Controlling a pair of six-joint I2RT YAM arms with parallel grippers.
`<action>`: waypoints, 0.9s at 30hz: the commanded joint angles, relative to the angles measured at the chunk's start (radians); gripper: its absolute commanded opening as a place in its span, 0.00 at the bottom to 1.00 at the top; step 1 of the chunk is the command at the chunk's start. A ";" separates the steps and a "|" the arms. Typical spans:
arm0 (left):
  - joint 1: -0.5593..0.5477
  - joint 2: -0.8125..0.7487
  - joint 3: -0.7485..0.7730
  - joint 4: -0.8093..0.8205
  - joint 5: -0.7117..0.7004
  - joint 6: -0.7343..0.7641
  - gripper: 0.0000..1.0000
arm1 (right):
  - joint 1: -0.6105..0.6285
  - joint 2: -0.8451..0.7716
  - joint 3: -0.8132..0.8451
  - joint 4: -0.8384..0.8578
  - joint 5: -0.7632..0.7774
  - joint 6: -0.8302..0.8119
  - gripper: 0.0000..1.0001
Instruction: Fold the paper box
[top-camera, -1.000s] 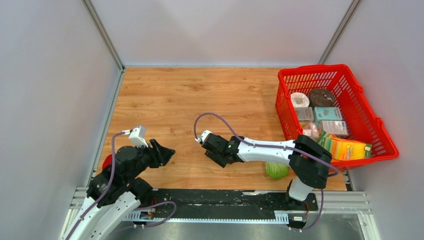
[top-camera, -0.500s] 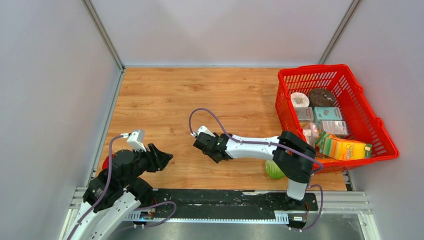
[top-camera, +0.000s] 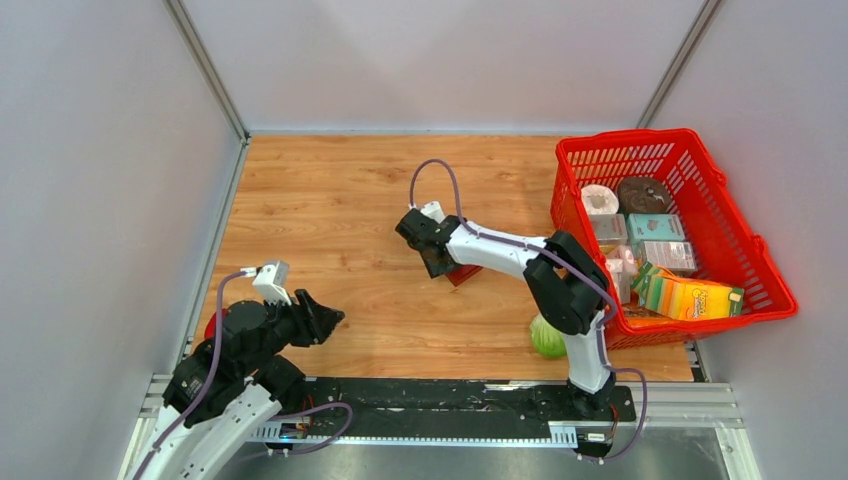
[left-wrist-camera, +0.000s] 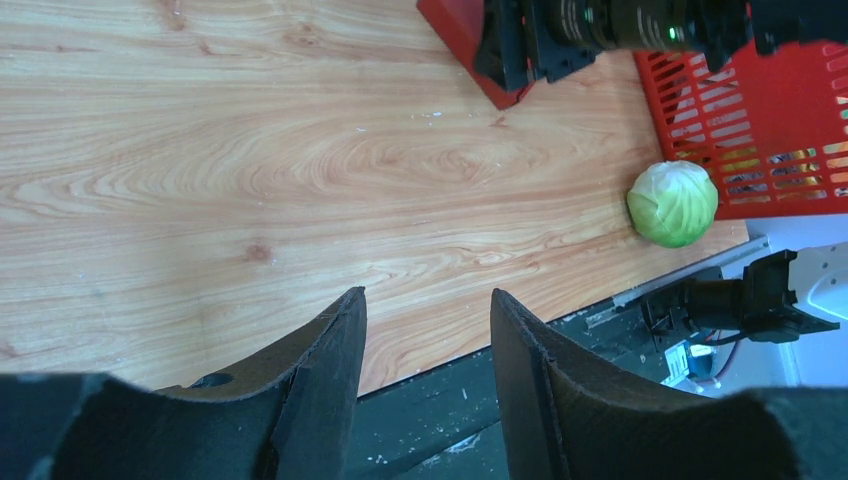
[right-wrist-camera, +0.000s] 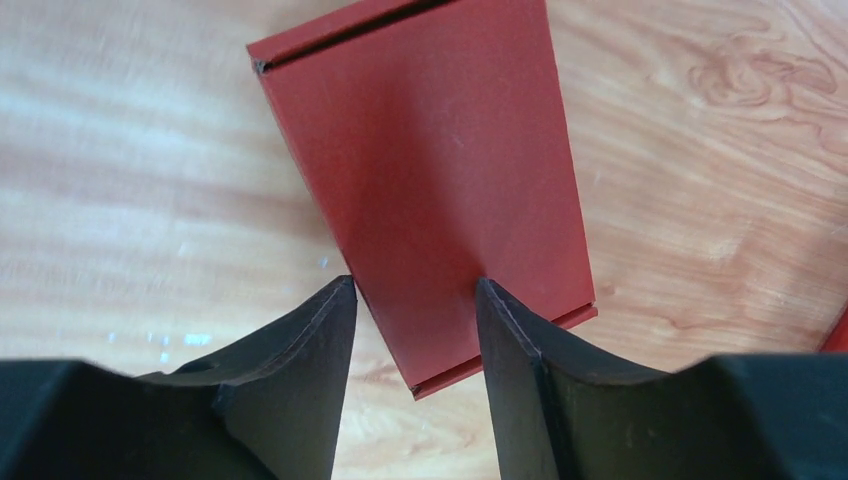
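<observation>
The paper box (right-wrist-camera: 440, 170) is a flat dark red cardboard blank lying on the wooden table. In the top view only a corner of it (top-camera: 464, 274) shows beside my right gripper (top-camera: 443, 265). In the right wrist view my right gripper (right-wrist-camera: 413, 290) is open, with one jaw at the box's left edge and the other over its face, holding nothing. My left gripper (top-camera: 330, 318) is open and empty over the table's front left. The left wrist view shows its spread jaws (left-wrist-camera: 428, 300) and a corner of the box (left-wrist-camera: 452, 28) far off.
A bright red mesh basket (top-camera: 770, 270) full of groceries stands at the right. A green cabbage (top-camera: 547, 338) lies at the front right by the basket, also in the left wrist view (left-wrist-camera: 673, 203). A small red pepper (top-camera: 213, 322) sits beside the left arm.
My right gripper has swung from the front centre away toward the middle of the table, ending over the paper box, which now shows. The left arm has barely moved.
</observation>
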 joint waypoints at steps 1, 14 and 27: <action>0.003 0.019 0.048 0.000 0.005 0.035 0.57 | -0.082 0.089 0.100 -0.018 -0.046 0.057 0.54; 0.003 0.073 0.070 0.017 0.003 0.053 0.57 | -0.242 0.161 0.189 -0.142 -0.059 0.264 0.49; 0.003 0.076 0.070 0.023 0.008 0.078 0.57 | -0.317 0.029 0.002 -0.127 0.033 0.359 0.50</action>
